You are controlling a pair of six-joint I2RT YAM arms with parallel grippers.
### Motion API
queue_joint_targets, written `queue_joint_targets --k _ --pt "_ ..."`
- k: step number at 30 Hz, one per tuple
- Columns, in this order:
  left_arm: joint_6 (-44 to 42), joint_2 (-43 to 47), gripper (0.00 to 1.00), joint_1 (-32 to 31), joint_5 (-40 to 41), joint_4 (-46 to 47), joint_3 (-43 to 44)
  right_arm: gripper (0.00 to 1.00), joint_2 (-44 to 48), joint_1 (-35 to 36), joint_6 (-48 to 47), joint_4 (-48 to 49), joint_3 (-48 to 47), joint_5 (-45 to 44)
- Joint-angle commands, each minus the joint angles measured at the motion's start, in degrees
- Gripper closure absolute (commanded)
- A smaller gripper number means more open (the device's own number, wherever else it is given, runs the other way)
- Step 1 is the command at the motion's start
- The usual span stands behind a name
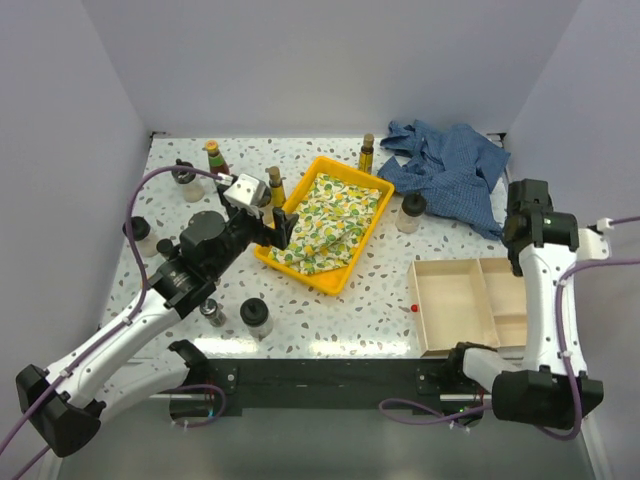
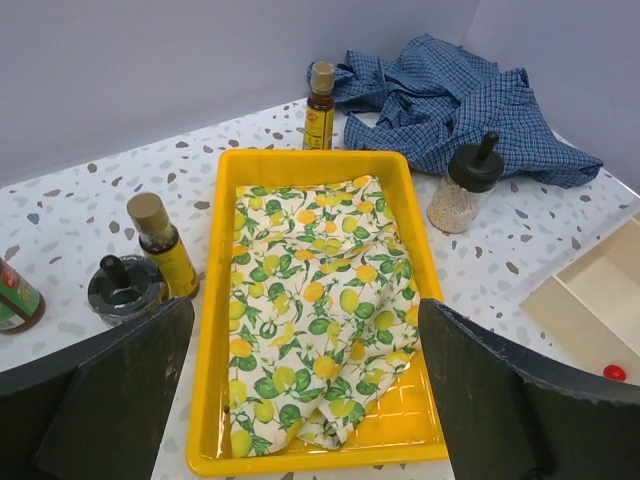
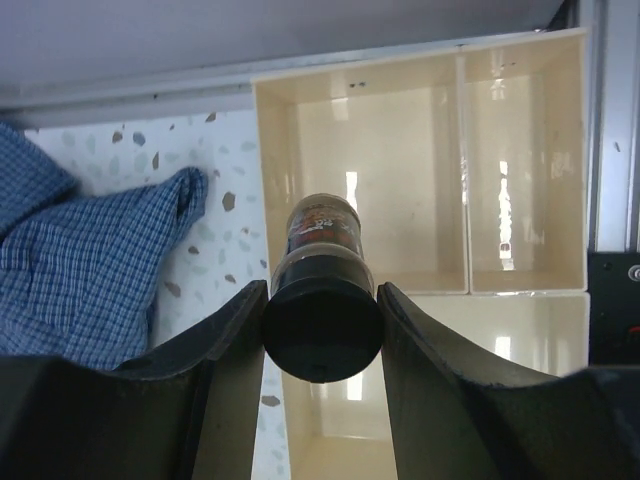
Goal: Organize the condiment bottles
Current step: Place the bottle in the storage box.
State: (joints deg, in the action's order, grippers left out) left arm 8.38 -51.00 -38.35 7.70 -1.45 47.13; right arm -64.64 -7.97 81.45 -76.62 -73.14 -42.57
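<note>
My left gripper [image 2: 305, 400] is open and empty, hovering over the near end of a yellow tray [image 2: 300, 160] lined with a lemon-print cloth [image 2: 320, 290]. Left of the tray stand a slim amber bottle [image 2: 162, 245], a black-lidded jar [image 2: 125, 285] and a dark red green-labelled bottle [image 2: 12, 295]. Another amber bottle [image 2: 320, 95] stands behind the tray, and a clear jar [image 2: 463, 190] stands to its right. My right gripper [image 3: 320, 320] is shut on a black-lidded jar [image 3: 322, 235], held above a beige divided box [image 3: 400, 130]. More jars stand at the left [image 1: 140, 235] and front [image 1: 255, 315].
A crumpled blue checked cloth [image 1: 450, 165] lies at the back right. The beige box [image 1: 450, 305] sits at the front right with a small red object [image 1: 413, 308] beside its left wall. White walls enclose the table on three sides.
</note>
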Motion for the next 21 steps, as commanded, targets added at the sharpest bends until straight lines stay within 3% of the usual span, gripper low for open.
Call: queue_joint_targets --k 1,11,21 --pt "0.2 -0.2 0.00 -0.1 -0.5 2.2 0.2 1.00 2.2 -4.9 4.1 -10.9 2.7 -4.0" --pt "0.1 -1.6 0.00 -0.2 0.0 2.0 0.1 1.00 5.6 -20.6 -4.5 -4.7 10.8 -2.6" --pt "0.0 -2.0 0.00 -0.2 0.5 1.8 0.2 1.00 7.8 -26.6 -9.4 -0.3 12.8 -2.8"
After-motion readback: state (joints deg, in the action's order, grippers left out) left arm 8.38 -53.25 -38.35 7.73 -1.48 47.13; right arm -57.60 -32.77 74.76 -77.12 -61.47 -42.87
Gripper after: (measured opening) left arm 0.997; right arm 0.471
